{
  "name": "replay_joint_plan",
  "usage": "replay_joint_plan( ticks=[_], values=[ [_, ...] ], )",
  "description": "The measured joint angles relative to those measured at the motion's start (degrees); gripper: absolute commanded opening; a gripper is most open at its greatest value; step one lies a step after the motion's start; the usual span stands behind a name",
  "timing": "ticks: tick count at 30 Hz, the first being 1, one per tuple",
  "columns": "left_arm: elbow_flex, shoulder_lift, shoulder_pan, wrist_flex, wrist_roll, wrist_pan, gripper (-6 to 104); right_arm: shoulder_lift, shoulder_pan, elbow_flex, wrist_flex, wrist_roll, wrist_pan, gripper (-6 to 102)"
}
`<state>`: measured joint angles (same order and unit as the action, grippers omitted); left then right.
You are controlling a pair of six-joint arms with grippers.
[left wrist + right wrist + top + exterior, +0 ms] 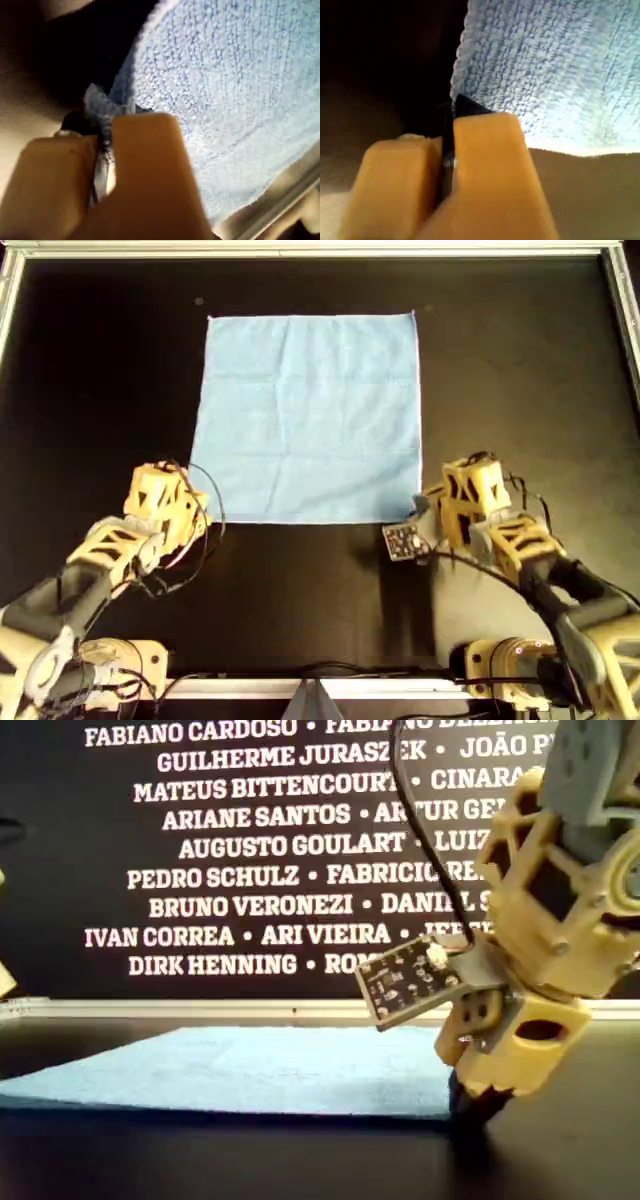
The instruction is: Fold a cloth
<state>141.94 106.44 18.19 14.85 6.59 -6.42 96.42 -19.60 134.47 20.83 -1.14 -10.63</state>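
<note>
Cloth (310, 418) lies flat on the black table (90, 390) overhead, grippers at both near corners. First wrist view: my first gripper (102, 150) pinches a bunched corner. Second wrist view: my second gripper (447, 150), jaws together, pinches the hem.

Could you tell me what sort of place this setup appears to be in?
Probably a robotics lab or demo stand: a black framed tabletop holds only a light blue cloth between two arms, and a dark wall of printed names stands behind it.
</note>
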Motion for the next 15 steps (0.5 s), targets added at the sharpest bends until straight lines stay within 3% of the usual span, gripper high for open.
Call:
replay_joint_plan(
  ticks=[7,15],
  values=[
    [9.76,15.21,0.00,0.00,0.35,-0.53,0,17.40,-0.09,11.25,0.00,0.44,-0.26,2],
    [8.96,19.51,0.00,-0.70,0.35,-0.53,0,20.57,-0.09,11.43,-1.14,0.97,0.70,2]
  ],
)
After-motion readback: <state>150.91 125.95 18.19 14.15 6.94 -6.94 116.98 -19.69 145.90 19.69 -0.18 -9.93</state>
